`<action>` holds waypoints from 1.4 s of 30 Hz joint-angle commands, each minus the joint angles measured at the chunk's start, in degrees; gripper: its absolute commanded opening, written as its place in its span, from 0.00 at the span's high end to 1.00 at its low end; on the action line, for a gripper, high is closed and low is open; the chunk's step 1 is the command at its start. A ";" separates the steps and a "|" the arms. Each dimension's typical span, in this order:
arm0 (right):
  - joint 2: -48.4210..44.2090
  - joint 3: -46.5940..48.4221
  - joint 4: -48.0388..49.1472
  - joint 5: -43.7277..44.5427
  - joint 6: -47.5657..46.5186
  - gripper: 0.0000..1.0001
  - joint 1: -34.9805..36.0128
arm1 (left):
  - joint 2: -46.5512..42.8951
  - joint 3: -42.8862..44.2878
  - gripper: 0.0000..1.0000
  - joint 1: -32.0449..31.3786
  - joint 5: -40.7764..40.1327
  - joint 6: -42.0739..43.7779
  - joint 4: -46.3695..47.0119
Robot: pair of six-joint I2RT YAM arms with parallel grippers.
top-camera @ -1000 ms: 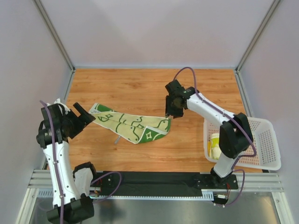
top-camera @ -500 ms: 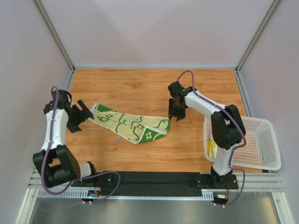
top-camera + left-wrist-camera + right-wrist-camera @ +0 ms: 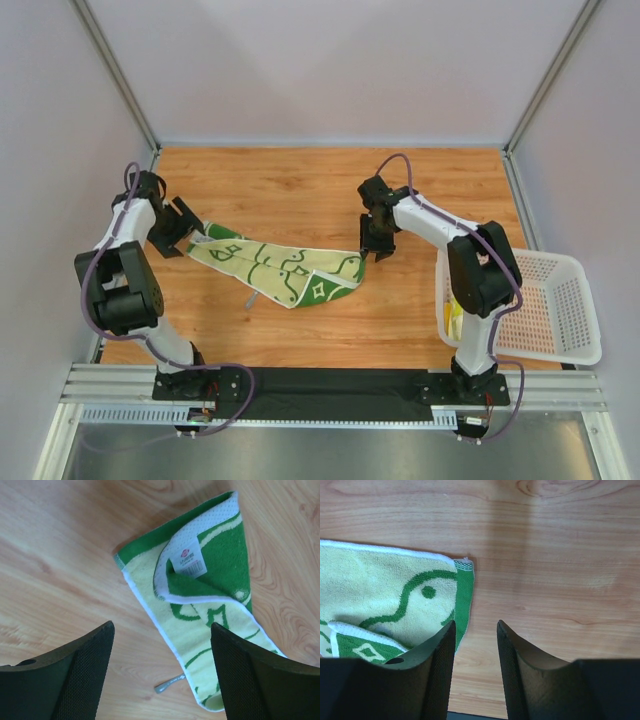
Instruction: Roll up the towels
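Observation:
One towel (image 3: 280,268) lies stretched out across the table, pale yellow with green swirl prints and dark green where its corners fold over. My left gripper (image 3: 190,226) is open and empty, low over its left end. The left wrist view shows that end (image 3: 210,580) with a white label, ahead of the left gripper (image 3: 161,626). My right gripper (image 3: 372,250) is open and empty at the towel's right corner. In the right wrist view the right gripper (image 3: 476,625) straddles the green edge of the towel (image 3: 385,590). A pale yellow rolled towel (image 3: 458,312) lies in the basket.
A white perforated basket (image 3: 565,300) stands at the right edge of the table. A thin grey strand (image 3: 252,298) sticks out from under the towel's near edge and also shows in the left wrist view (image 3: 170,684). Walls enclose the table on three sides.
My left arm came down, and its gripper now sits at the towel's left end. My right gripper came down slightly onto the right corner. The towel has not moved.

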 commanded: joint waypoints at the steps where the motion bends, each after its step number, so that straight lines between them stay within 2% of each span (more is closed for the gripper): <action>1: -2.61 0.66 0.57 -0.68 -1.68 0.60 -0.04 | 2.04 3.67 0.16 -1.61 -1.79 -2.44 2.87; 5: -4.28 0.74 -0.05 -1.12 -2.30 0.60 -0.04 | 5.55 6.65 0.23 -2.41 -4.33 -4.02 3.49; 6: -4.81 0.83 -0.40 -1.20 -2.47 0.60 -0.12 | 6.18 7.18 0.29 -2.41 -4.43 -4.29 3.40; 8: -5.34 0.83 -0.84 -1.12 -2.91 0.60 -0.39 | 7.76 8.41 0.33 -2.76 -5.13 -4.64 2.87; 9: -5.95 0.75 -0.93 -1.29 -3.09 0.60 -0.56 | 8.20 8.68 0.41 -2.93 -5.13 -4.73 2.96; 12: -7.09 0.05 -0.93 -1.64 -3.27 0.61 -1.44 | 9.34 9.12 0.51 -3.46 -5.66 -4.99 2.43; 21: -7.98 -1.63 0.91 -6.72 -3.53 0.61 -3.38 | 9.70 8.24 0.60 -4.96 -7.42 -5.52 1.03; 29: -7.54 -2.07 2.06 -9.29 -3.35 0.60 -3.90 | 8.03 5.34 0.53 -5.31 -9.60 -5.96 0.50; 36: -7.54 -2.07 2.23 -9.29 -3.35 0.60 -3.82 | 9.69 5.43 0.55 -5.22 -9.44 -5.87 1.11; 39: -7.10 -2.07 2.23 -9.29 -3.53 0.60 -3.90 | 10.14 5.96 0.65 -5.31 -9.70 -5.96 1.38; 40: -6.84 -2.07 2.32 -9.29 -3.53 0.60 -3.99 | 10.31 6.39 0.71 -5.22 -9.79 -5.96 1.38; 41: -6.58 -1.98 2.41 -9.55 -3.44 0.60 -4.08 | 10.31 6.66 0.84 -5.22 -9.70 -5.96 1.38; 42: -6.49 -2.15 2.76 -9.81 -3.44 0.60 -4.17 | 10.31 6.84 0.90 -5.22 -9.61 -5.96 1.47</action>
